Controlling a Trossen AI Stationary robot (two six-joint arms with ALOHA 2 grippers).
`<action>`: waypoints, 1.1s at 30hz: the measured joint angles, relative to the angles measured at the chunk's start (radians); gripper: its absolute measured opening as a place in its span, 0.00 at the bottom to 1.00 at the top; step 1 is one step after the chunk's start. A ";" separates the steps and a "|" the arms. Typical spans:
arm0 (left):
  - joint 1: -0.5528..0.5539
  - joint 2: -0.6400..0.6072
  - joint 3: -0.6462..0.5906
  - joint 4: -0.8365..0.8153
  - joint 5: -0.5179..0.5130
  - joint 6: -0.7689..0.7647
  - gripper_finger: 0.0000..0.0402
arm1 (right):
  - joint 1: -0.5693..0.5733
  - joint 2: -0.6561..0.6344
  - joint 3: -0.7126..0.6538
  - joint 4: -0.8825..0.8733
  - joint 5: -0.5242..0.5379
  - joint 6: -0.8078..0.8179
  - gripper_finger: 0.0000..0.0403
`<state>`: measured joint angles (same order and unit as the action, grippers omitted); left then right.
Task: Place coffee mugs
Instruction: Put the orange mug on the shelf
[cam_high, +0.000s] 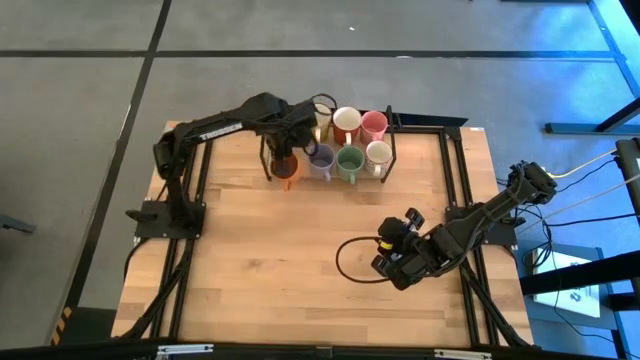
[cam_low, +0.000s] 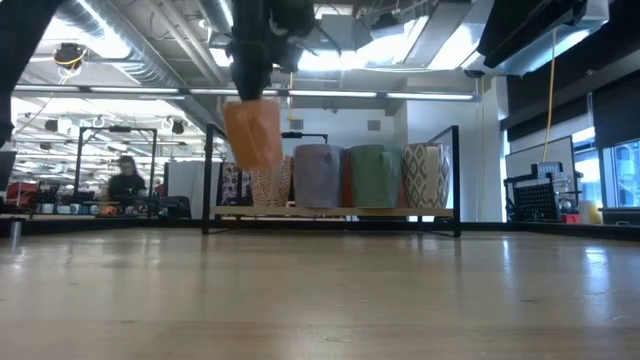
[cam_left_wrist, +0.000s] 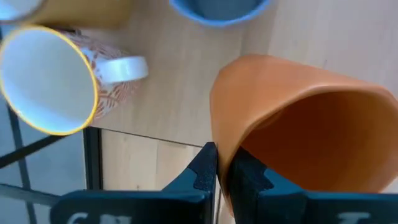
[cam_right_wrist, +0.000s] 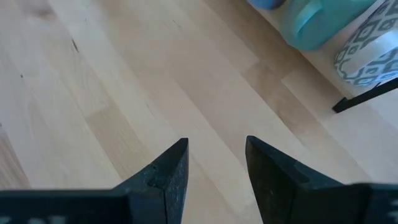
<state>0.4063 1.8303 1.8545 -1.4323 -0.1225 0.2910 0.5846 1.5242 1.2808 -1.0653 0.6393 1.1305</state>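
While it hangs tilted above the rack's near left corner, the small orange ceramic mug is pinched at its rim wall by the left gripper. Glazed and rigid, it looks slippery and chippable. The right gripper waits spread over bare wooden table.

Setting: an industrial lab or workshop hall. The low view shows an open ceiling with exposed ducts and pipes, strip lighting, and equipment benches in the background — a person sits at one. The high view shows a butcher-block table on a grey concrete floor marked with dark lines — cables run off to the side.
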 joint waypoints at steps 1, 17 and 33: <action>0.008 0.011 0.000 -0.005 0.001 0.003 0.04 | 0.000 0.001 0.000 0.000 0.000 0.008 0.37; 0.104 0.139 0.000 0.035 0.014 0.023 0.04 | -0.003 0.079 0.000 -0.005 0.023 0.052 0.37; 0.119 0.140 0.000 0.097 0.012 0.067 0.05 | -0.003 0.079 0.000 0.016 0.012 0.055 0.37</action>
<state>0.5250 1.9705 1.8545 -1.3354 -0.1104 0.3577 0.5819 1.6035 1.2812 -1.0496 0.6516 1.1853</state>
